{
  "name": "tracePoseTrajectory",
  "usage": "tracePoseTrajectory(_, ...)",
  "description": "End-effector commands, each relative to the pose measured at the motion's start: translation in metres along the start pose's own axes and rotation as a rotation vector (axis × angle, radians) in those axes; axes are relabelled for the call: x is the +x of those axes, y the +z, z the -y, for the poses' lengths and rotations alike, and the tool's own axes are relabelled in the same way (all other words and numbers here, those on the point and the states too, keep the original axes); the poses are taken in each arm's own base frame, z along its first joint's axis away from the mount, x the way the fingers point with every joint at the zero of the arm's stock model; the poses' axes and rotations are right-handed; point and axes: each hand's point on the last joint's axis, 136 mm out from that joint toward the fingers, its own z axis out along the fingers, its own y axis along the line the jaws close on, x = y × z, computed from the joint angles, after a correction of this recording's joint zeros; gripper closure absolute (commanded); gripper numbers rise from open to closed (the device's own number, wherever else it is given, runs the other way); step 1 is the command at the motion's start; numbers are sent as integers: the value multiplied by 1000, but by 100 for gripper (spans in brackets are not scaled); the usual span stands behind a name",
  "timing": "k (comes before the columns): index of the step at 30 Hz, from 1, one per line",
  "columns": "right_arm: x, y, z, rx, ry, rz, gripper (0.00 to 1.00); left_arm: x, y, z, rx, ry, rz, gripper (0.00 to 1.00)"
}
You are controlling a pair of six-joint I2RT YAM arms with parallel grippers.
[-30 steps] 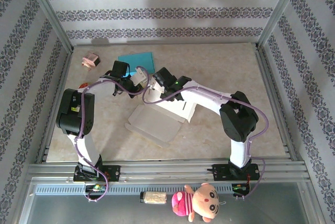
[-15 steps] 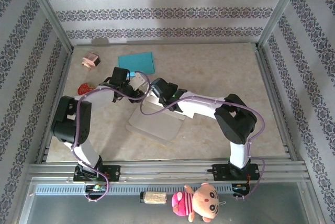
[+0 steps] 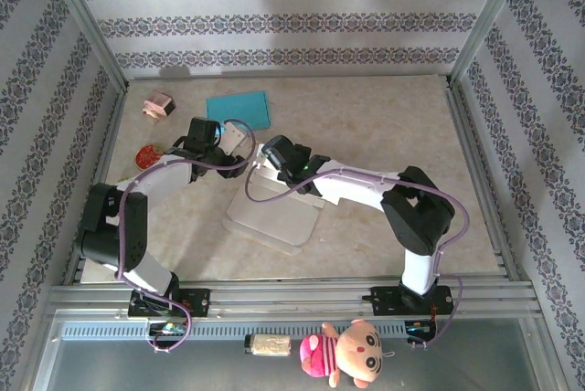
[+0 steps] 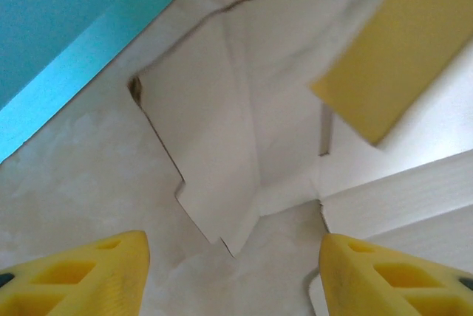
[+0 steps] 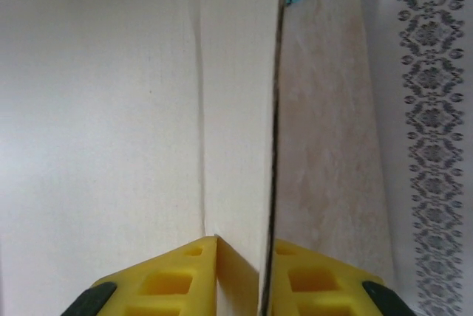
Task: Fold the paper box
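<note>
You are pinching a panel (image 5: 236,109) of the paper box (image 3: 274,217) in your right gripper (image 5: 245,249) while your left gripper (image 4: 233,248) is hovering, fingers spread and empty, over a loose flap (image 4: 214,176), the folding apparently far from finished.

The paper box (image 3: 274,217) lies partly hidden under the right arm (image 3: 356,188).

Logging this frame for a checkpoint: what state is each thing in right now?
paper box: partly folded, one panel raised.
right gripper: shut on that panel.
left gripper: open above a flap.
teal sheet: lying flat.
plush doll: lying down.
</note>
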Motion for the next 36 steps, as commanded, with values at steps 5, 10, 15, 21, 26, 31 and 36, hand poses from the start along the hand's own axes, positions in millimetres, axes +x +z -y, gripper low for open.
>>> tracePoseTrajectory(5,-5,-27,-12,-269,140,35,80,-2,29,-5,84,23,-88,52)
tracePoseTrajectory(10,-1,-32,-2,-303,214,25,71,-2,32,-1,113,61,-73,84)
tracePoseTrajectory(15,6,-39,17,-237,205,13,62,-1,32,4,129,81,-60,95)
tracePoseTrajectory(21,16,-40,28,-202,205,-5,65,0,32,6,139,82,-54,100)
tracePoseTrajectory(26,19,-40,28,-209,202,-9,76,-3,31,6,138,82,-45,100)
tracePoseTrajectory(31,19,-37,28,-189,177,-27,84,-5,29,6,138,83,-39,100)
tracePoseTrajectory(36,19,-35,36,-76,88,-53,90,-14,24,7,139,-8,-6,98)
